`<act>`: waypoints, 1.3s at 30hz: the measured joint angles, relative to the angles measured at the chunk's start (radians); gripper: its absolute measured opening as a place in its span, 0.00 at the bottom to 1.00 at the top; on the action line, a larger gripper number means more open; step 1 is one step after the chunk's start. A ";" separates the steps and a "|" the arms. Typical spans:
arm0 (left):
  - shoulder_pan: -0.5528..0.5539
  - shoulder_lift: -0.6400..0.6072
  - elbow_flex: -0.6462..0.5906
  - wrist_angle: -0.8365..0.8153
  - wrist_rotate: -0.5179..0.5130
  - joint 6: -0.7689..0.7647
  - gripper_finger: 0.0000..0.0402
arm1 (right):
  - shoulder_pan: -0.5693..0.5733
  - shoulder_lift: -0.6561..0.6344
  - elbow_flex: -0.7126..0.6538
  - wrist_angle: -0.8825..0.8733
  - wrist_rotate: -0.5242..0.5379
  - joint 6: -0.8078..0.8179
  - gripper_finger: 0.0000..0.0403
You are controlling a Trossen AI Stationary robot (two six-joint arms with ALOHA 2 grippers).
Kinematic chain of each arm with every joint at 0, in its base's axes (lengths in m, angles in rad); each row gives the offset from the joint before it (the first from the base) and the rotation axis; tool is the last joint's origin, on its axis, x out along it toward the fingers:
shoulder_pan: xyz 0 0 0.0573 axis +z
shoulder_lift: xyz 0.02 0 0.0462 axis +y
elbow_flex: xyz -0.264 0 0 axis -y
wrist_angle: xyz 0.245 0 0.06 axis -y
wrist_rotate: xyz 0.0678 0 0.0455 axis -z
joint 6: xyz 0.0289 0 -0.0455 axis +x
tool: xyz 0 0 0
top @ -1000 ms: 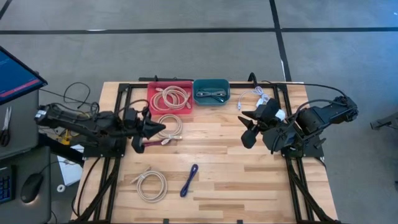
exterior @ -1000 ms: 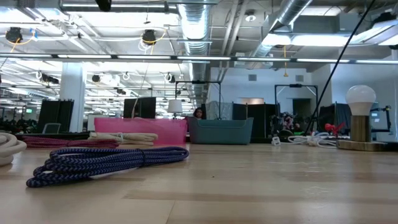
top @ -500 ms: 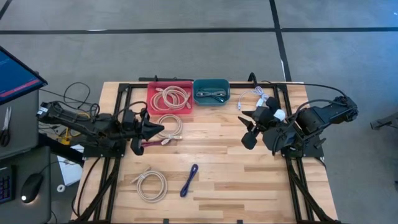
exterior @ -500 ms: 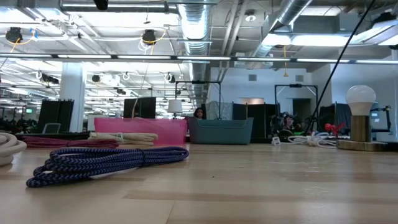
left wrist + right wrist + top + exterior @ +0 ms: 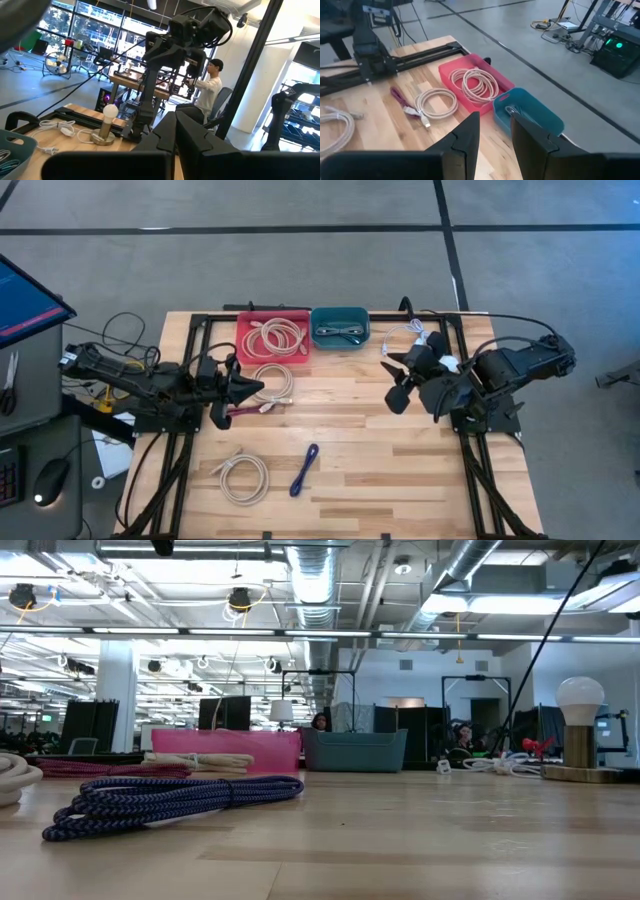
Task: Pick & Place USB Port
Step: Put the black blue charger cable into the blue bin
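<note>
Several coiled USB cables lie flat on the wooden table: a beige coil point(image 5: 272, 381) point(image 5: 436, 102), a maroon cable point(image 5: 240, 410) point(image 5: 400, 96) beside it, another beige coil point(image 5: 243, 477) and a dark blue cable point(image 5: 304, 470) point(image 5: 170, 800) nearer the front edge. A red bin point(image 5: 244, 350) point(image 5: 445, 72) holds one more beige coil, and a teal bin point(image 5: 340, 313) point(image 5: 545, 112) holds a dark cable. My left gripper point(image 5: 258, 388) point(image 5: 176, 131) hovers shut beside the beige coil and maroon cable. My right gripper point(image 5: 396, 383) point(image 5: 495, 131) hovers open over bare wood right of centre.
A bulb lamp on a wooden base point(image 5: 580, 735) point(image 5: 106, 122) and a white cord point(image 5: 415, 335) point(image 5: 55, 129) sit near the far right corner. Black frame rails point(image 5: 195, 340) run along the table's left and right sides. A person point(image 5: 210, 85) works beyond the table.
My right gripper has edged slightly toward the far edge, still open. The cables and bins stay where they were.
</note>
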 joint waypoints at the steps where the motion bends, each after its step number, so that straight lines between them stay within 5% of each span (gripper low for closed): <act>1: 0.000 0.000 0.000 0.000 0.000 0.000 0.02 | -0.003 0.000 0.000 0.005 0.000 0.000 0.25; 15: 0.000 0.000 0.000 0.007 0.000 0.000 0.02 | -0.077 0.000 0.000 0.059 -0.026 -0.003 0.25; 27: 0.000 0.000 0.000 0.007 0.000 -0.004 0.02 | -0.187 0.081 0.001 0.342 -0.635 -0.471 0.25; 39: 0.000 0.000 0.000 0.003 0.000 -0.004 0.02 | -0.280 0.284 0.000 0.344 -0.882 -0.647 0.25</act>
